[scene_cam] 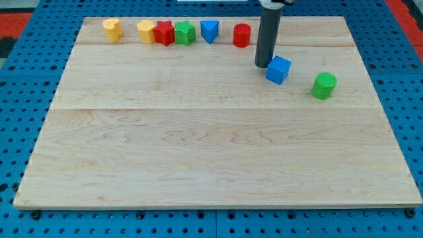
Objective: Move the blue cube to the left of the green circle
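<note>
Pale wooden board (pixel 198 145) lies on a blue pegboard. Near its top edge, right of centre, the blue cube (pixel 278 70) sits with my tip (pixel 264 65) just at its left side. The green circle block (pixel 324 86) stands nearby to the right, apart. I carry no jaws, only the dark rod (pixel 268 36). Along the top edge stand a red cylinder (pixel 242 35) and a blue triangular block (pixel 209 30).

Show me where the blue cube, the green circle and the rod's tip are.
blue cube (pixel 278 69), camera view, middle of the block.
green circle (pixel 324 86), camera view, middle of its side.
my tip (pixel 263 65), camera view, rod's very end, beside the cube's left.
</note>
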{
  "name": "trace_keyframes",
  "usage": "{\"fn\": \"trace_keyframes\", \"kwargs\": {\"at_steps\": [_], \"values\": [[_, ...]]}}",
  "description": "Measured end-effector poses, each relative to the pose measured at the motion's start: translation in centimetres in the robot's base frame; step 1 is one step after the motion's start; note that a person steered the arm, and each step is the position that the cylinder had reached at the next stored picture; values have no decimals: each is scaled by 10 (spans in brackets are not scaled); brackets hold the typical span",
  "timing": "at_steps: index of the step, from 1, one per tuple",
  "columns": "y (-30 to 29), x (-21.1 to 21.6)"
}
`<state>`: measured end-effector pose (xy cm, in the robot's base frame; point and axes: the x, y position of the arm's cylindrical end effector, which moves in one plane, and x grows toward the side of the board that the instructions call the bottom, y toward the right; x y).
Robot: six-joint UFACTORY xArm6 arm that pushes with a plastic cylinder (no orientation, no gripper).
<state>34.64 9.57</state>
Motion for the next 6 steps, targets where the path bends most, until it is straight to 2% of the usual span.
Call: {"fn": "trace_keyframes", "kwargs": {"at_steps": [1,2,3,5,6], "values": [[0,28],[-8,20],[-8,-18],[18,15],[19,15]]}}
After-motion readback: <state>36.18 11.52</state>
